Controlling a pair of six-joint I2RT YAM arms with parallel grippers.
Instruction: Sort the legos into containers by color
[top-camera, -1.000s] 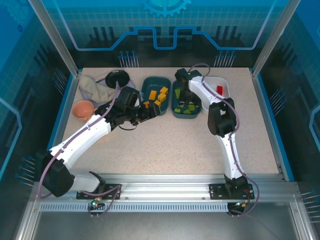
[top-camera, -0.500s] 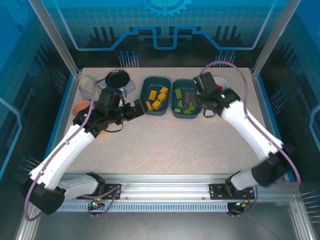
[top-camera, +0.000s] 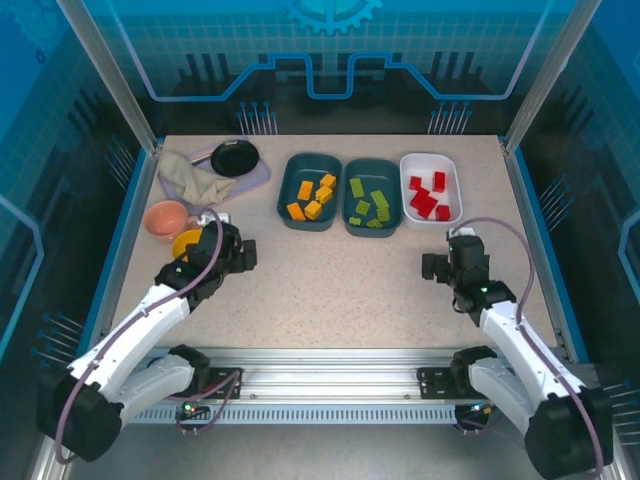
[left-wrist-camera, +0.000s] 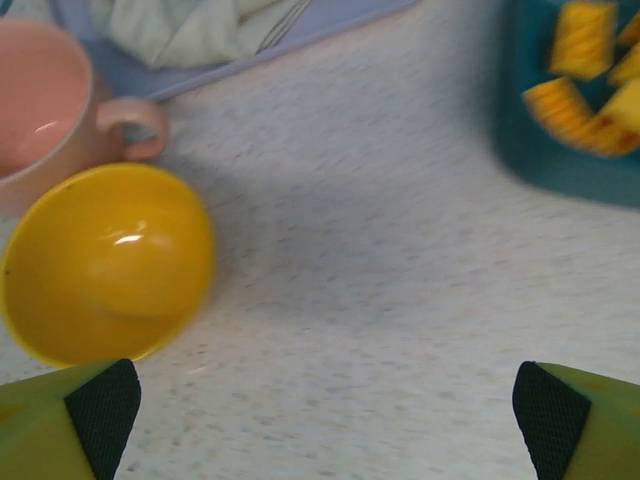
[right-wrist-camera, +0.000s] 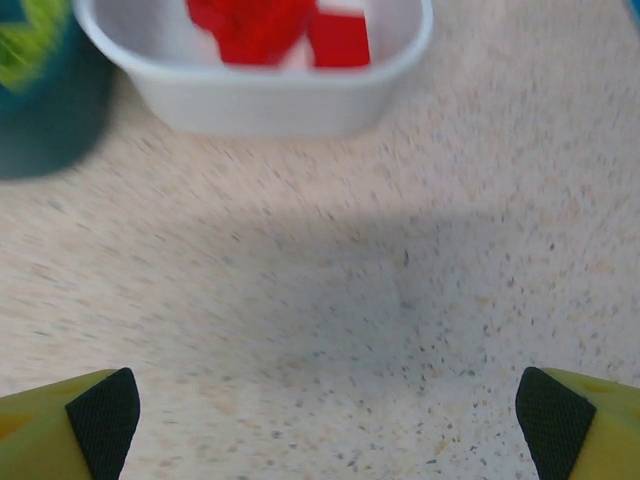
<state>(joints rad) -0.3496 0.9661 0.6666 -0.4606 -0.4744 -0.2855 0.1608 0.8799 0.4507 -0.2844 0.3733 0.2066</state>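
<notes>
From the top camera I saw the speckled desk (top-camera: 340, 300) with the legos sorted along its far side: orange-yellow bricks (top-camera: 312, 198) in the left teal tray (top-camera: 300, 166), green bricks (top-camera: 368, 205) in the middle teal tray (top-camera: 390, 172) and red bricks (top-camera: 428, 198) in the white tray (top-camera: 425, 162), with the left hand (top-camera: 238, 252) and right hand (top-camera: 438, 266) well apart from them. My left wrist camera showed its fingers spread wide over bare desk, pinching nothing, near a yellow bowl (left-wrist-camera: 105, 260) and a pink cup (left-wrist-camera: 40, 110). My right wrist camera showed that hand's fingers likewise spread and empty, with the white tray ahead.
</notes>
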